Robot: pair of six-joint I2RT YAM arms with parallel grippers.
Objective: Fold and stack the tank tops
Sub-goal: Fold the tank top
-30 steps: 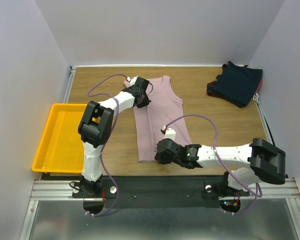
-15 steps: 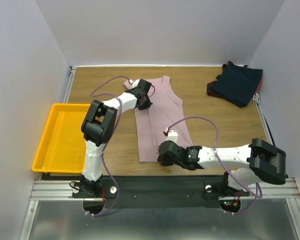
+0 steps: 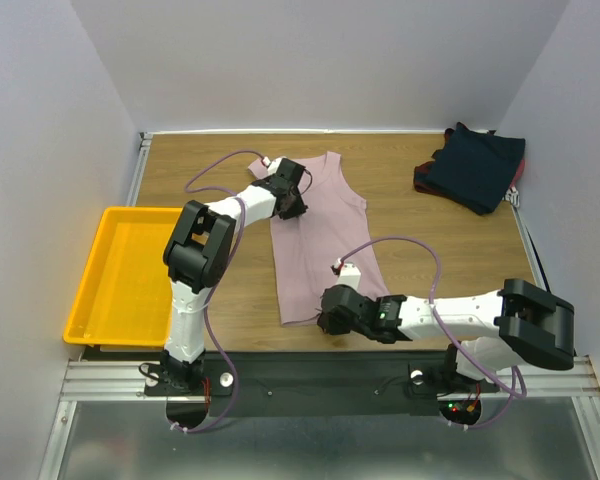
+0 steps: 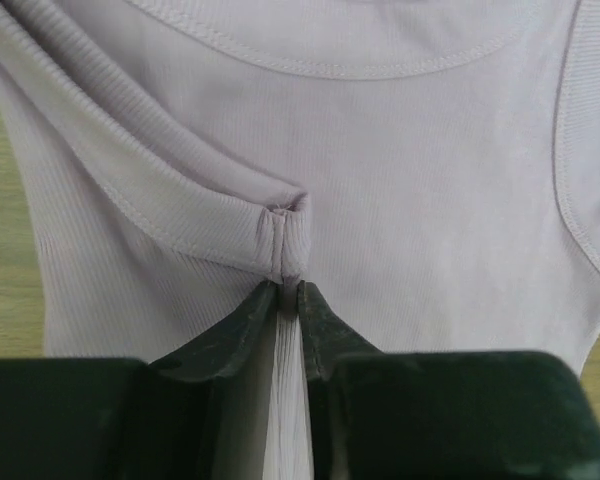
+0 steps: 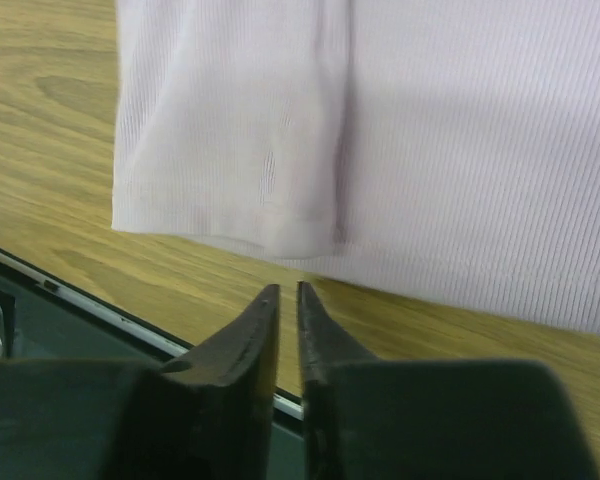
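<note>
The pink tank top [image 3: 320, 240] was lying flat on the counter [image 3: 430, 240], roughly mid-frame in the overhead view. Its neck pointed to the top of the picture and its hem to the bottom, so the long axis ran up-down with a slight lean. The edge on the left of the frame looked turned in over the body. The navy tops [image 3: 475, 168] sat in a heap at the upper right, well apart from it, and the yellow tray [image 3: 120, 270] was off at the left edge.

What mattered imo: each arm was at one end of the shirt. The left arm [image 3: 195, 250] was up at the shoulder end. The right arm [image 3: 450, 312] reached across the bottom of the frame to the hem end, so it was the nearer one for the hem.

The left jaws were down to a narrow slit, with the bunched tip of the folded-in strap [image 4: 283, 235] right at their tips, dead centre of that wrist view. I couldn't tell if they were pinching it or just touching it. The right jaws were only narrowly parted too, with nothing between them. The hem [image 5: 280, 235] lay just beyond their tips, toward the top of that view, near but not touching.

My guess is that a hem-to-neck fold would need the right jaws to spread and push forward onto that hem.
</note>
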